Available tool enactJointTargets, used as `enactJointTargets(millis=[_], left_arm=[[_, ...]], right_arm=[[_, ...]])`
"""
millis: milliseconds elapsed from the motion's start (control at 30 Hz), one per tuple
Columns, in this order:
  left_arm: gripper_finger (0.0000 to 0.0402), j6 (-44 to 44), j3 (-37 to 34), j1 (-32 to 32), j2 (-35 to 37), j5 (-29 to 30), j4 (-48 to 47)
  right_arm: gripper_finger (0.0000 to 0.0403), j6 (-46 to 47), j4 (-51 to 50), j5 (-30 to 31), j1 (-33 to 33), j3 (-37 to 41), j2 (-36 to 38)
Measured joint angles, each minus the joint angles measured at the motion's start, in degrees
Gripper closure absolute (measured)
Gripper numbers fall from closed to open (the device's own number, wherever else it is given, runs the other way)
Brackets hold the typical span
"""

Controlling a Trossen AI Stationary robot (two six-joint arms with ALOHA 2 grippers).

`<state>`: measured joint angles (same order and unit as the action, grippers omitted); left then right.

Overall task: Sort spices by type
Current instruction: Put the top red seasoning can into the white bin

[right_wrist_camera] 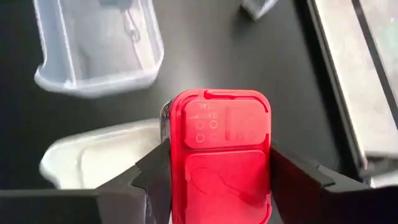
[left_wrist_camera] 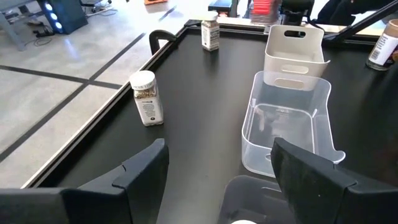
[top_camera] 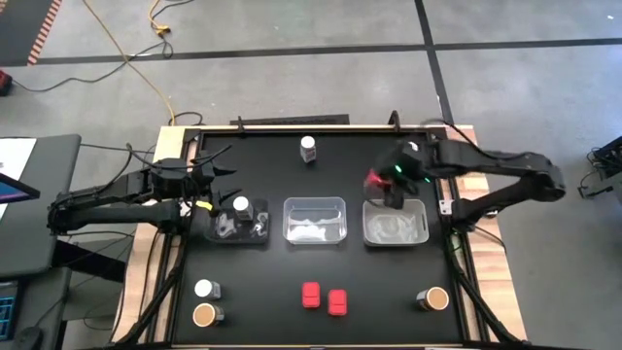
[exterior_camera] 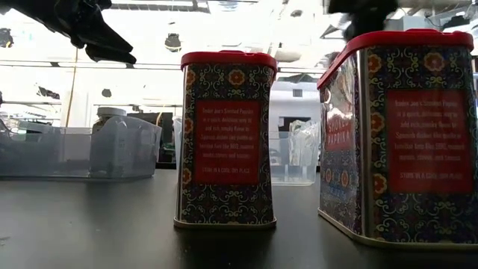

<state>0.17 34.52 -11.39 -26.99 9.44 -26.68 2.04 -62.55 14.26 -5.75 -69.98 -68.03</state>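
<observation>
My right gripper (right_wrist_camera: 221, 180) is shut on a red-lidded spice tin (top_camera: 374, 180) above the far left corner of the right off-white tray (top_camera: 416, 231). My left gripper (left_wrist_camera: 217, 171) is open and hovers over the left tray (top_camera: 225, 233), where a white-capped jar (top_camera: 241, 206) stands. Two more red tins (top_camera: 311, 294) (top_camera: 337, 301) stand upright near the table's near edge and fill the low view (exterior_camera: 228, 142). A white-capped jar (top_camera: 308, 148) stands by the far edge. Another (top_camera: 206, 289) stands beside a tan-topped jar (top_camera: 204, 314) at the near left. A second tan-topped jar (top_camera: 434, 298) is at the near right. My right gripper pinches the red tin between its two fingers (right_wrist_camera: 155, 177), which lie on opposite sides of the body just under the lid (right_wrist_camera: 221, 143). The fingers come from above, pointing down. The tin is upright and lifted clear over the tray's rim (right_wrist_camera: 93, 155).
The middle clear tray (top_camera: 314, 219) stands between the other two. A further jar (left_wrist_camera: 211, 32) stands by the far edge near the right arm. A raised frame runs along the table's edges. Open black tabletop lies between the trays and the near row.
</observation>
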Motion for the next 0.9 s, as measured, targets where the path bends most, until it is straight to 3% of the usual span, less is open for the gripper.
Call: enactJointTargets(millis=[100, 333, 500, 900], left_arm=[[0.0131, 0.0, 0.0, 0.0, 0.0, 0.0, 0.0], [0.0131, 1.0, 0.0, 0.0, 0.0, 0.0, 0.0], [0.0131, 0.8, 0.0, 0.0, 0.0, 0.0, 0.0], [0.0131, 1.1, 0.0, 0.0, 0.0, 0.0, 0.0]], right_arm=[[0.0167, 5.3, -3.5, 3.0, 4.5, 3.1, 3.1], [0.0166, 12.0, -3.4, 3.4, 11.2, 10.8, 4.3], [0.0165, 13.1, 2.7, 3.4, 14.9, 17.6, 5.1], [0.0164, 6.9, 15.3, 0.8, 12.9, 27.5, 5.5]])
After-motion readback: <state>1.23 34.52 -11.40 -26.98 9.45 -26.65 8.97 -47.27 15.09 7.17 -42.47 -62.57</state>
